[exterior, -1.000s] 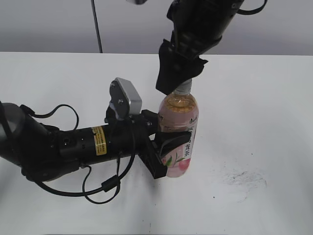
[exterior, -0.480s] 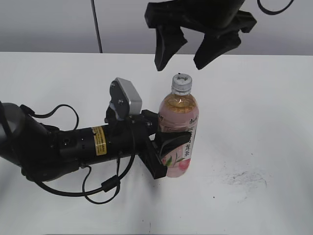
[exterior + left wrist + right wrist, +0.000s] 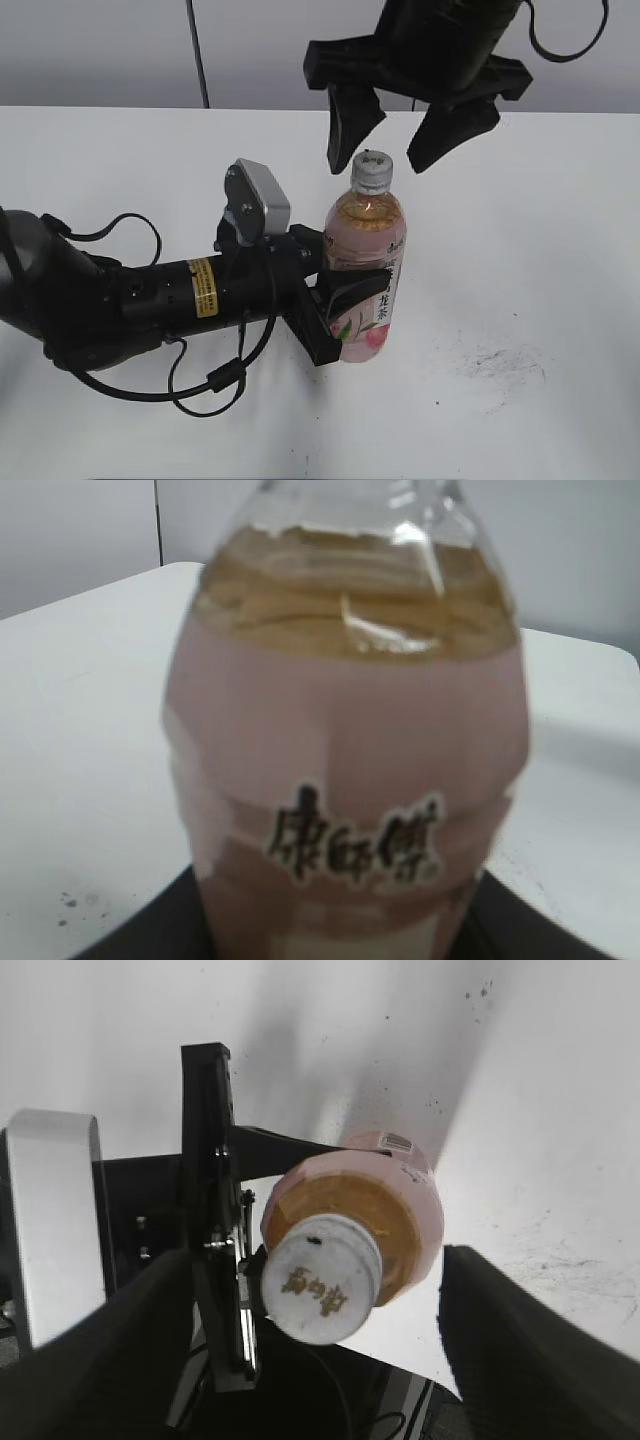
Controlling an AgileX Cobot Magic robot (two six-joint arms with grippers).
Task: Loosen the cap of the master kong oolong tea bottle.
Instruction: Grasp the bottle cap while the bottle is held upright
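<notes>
The master kong oolong tea bottle point(image 3: 365, 275) stands upright on the white table, amber tea above a pink peach label. My left gripper point(image 3: 337, 315) is shut on its lower body from the left; in the left wrist view the bottle point(image 3: 350, 740) fills the frame. The white cap point(image 3: 371, 171) sits on the neck. My right gripper point(image 3: 391, 150) hangs open above it, one black finger on each side of the cap, not touching. In the right wrist view the cap point(image 3: 320, 1280) shows from above between the two spread fingers point(image 3: 520, 1350) of the right gripper point(image 3: 318, 1355).
The white table point(image 3: 540, 250) has a dark scuffed patch point(image 3: 500, 365) to the right of the bottle. The left arm point(image 3: 150, 295) lies across the table's left half with its cables. A grey wall and a dark vertical cable point(image 3: 198, 55) stand behind.
The right gripper was closed around the cap a second ago. It opened and rose, then came down a little, so its fingers now flank the cap. The bottle and left arm stayed still.
</notes>
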